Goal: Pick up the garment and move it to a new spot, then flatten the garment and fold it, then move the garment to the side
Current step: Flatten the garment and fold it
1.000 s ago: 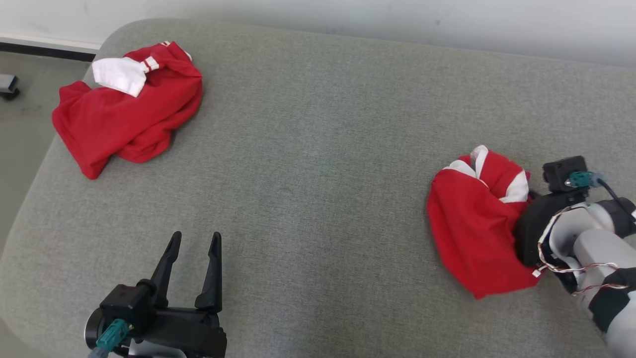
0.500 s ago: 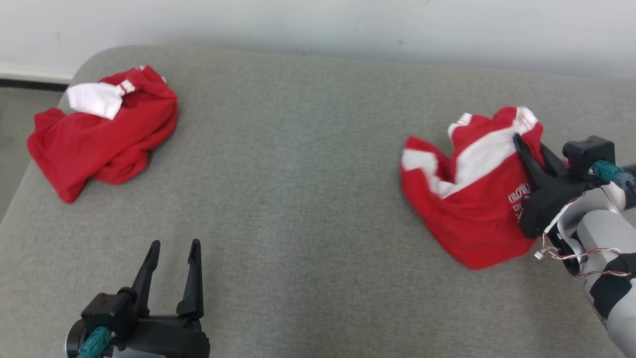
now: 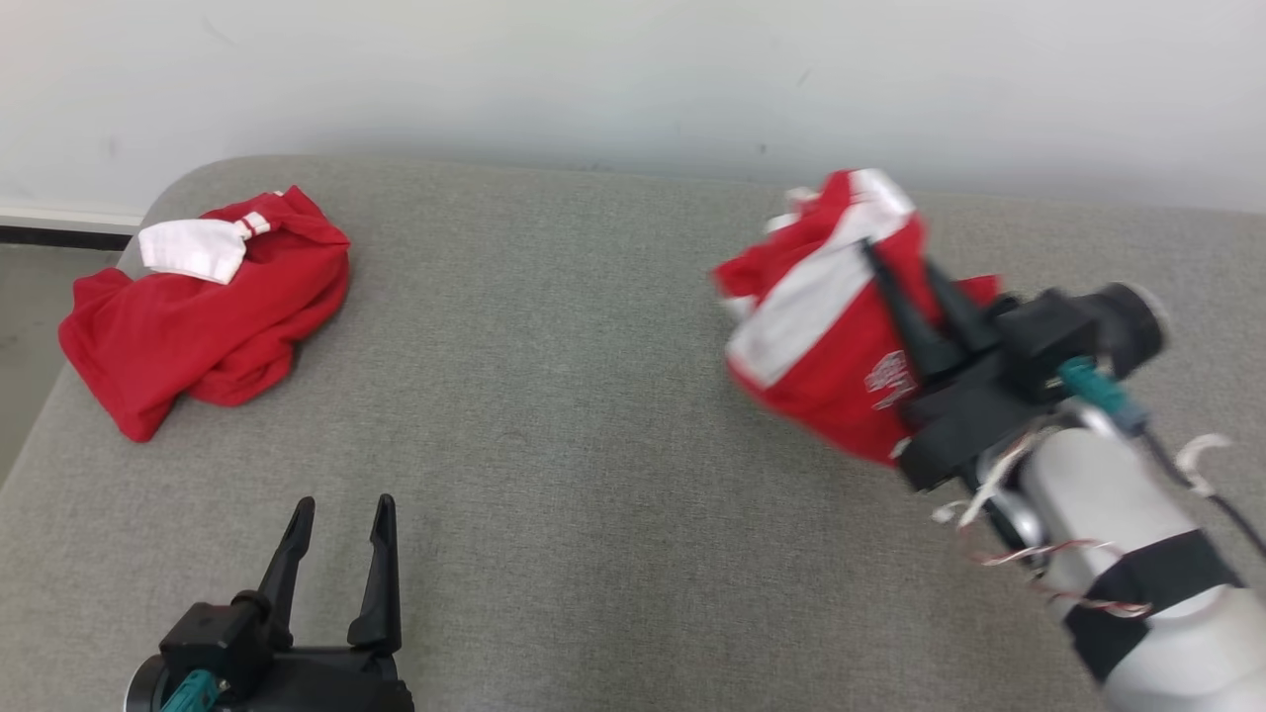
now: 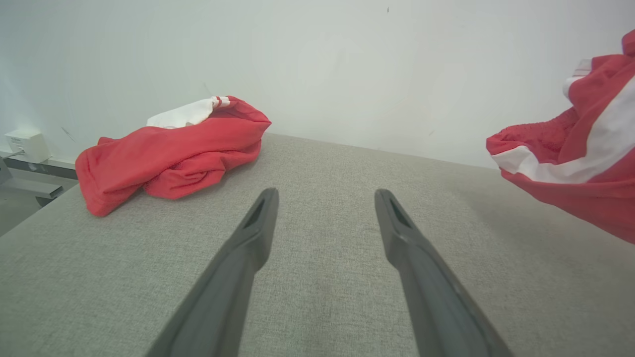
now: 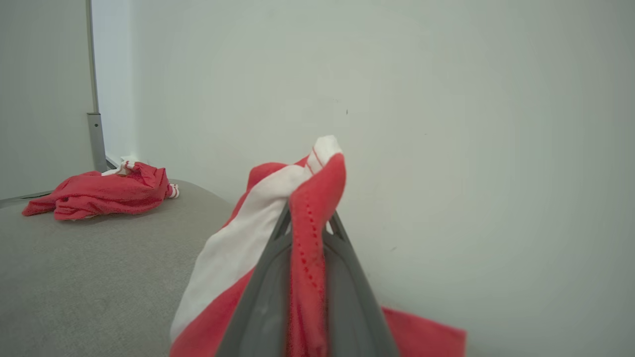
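Above the far right of the grey cushion (image 3: 593, 415), the right gripper (image 3: 900, 259) is clamped on the red-and-white garment (image 3: 821, 336), apparently lifted clear, so the move to a new spot is in hand and next calls for lowering it onto bare cushion, while the left gripper (image 3: 344, 504) waits near the front edge, fingers apart.

The right shirt (image 3: 826, 341) is bright red with a broad white band and small white letters. The left shirt (image 3: 198, 316) is red too, with a white patch and thin red stripes on its trim. The cushion (image 3: 554, 415) is plain grey, the wall (image 3: 495, 79) off-white.
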Tool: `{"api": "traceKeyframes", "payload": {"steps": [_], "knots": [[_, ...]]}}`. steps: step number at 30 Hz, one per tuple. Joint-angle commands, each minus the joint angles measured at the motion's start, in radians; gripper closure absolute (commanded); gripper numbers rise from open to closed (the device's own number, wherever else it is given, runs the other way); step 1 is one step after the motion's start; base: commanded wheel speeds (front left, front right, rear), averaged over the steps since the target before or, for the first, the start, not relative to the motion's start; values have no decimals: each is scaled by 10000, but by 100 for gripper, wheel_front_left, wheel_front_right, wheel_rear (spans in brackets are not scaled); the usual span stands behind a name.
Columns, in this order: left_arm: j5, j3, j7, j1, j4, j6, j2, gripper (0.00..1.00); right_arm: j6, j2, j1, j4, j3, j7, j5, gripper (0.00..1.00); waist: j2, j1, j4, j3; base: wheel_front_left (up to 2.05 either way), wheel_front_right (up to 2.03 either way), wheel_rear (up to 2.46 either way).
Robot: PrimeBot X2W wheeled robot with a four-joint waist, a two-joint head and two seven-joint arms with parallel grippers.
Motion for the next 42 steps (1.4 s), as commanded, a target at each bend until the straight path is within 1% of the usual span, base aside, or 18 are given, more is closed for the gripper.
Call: {"api": "traceKeyframes", "payload": {"steps": [1, 5, 6, 10, 16, 17, 18, 19, 20, 27, 30, 36, 42], "knots": [[-121, 43, -9, 181, -26, -7, 5, 0, -25, 191, 48, -181, 324, -4, -178, 100, 0, 1, 83, -28, 0, 0, 0], [-143, -17, -9, 228, -74, 68, 5, 0, -25, 401, 322, -202, 1127, -6, -331, 100, 0, 1, 169, -48, 0, 0, 0], [-143, -17, -9, 228, -74, 68, 5, 0, -25, 401, 322, -202, 1127, -6, -331, 100, 0, 1, 169, -48, 0, 0, 0], [-160, -24, -9, 312, -74, 79, 5, 0, -25, 392, 773, -110, 1826, -7, -263, 100, 0, 1, 203, -70, 0, 0, 0], [-167, -7, -9, 374, -107, 168, 5, 0, -25, 196, 1985, -206, 2188, -7, -19, 100, 0, 1, 63, -114, 0, 0, 0], [-186, -20, -9, 390, -114, 162, 6, 0, -25, 170, 2190, -219, 2131, -7, 39, 91, 0, 1, 13, -121, 0, 0, 0], [-197, -23, -9, 407, -115, 166, 3, 0, -25, 136, 2397, -231, 2065, -7, 67, 85, 0, 1, -37, -121, 0, 0, 0], [-198, -29, -9, 426, -114, 172, 5, 0, -25, 117, 2568, -284, 1955, -5, 79, 18, 0, 1, -87, -127, 0, 0, 0], [-196, -17, -9, 448, -123, 179, 6, 0, -25, 124, 2752, -344, 1785, -7, 144, 0, 0, 1, -156, -128, 0, 0, 0], [-153, 22, -9, 416, -169, 206, 6, 0, -25, 159, 3610, -1293, 134, -6, 57, 0, 0, 1, -572, -119, 0, 0, 0], [-116, 68, -9, 409, -150, 191, 6, 0, -25, 267, 3979, -1729, -580, -6, 3, 0, 0, 1, -677, -168, 0, 0, 0], [-14, 136, -9, 516, -196, 135, 8, 0, -25, 566, 4947, -2457, -1946, -6, -159, 0, 0, 1, -743, -293, 0, 0, 0], [100, 302, -9, 607, -292, 116, 8, 0, -25, 947, 6097, -3032, -2916, -6, -337, 0, 0, 1, -692, -410, 0, 0, 0]]}}
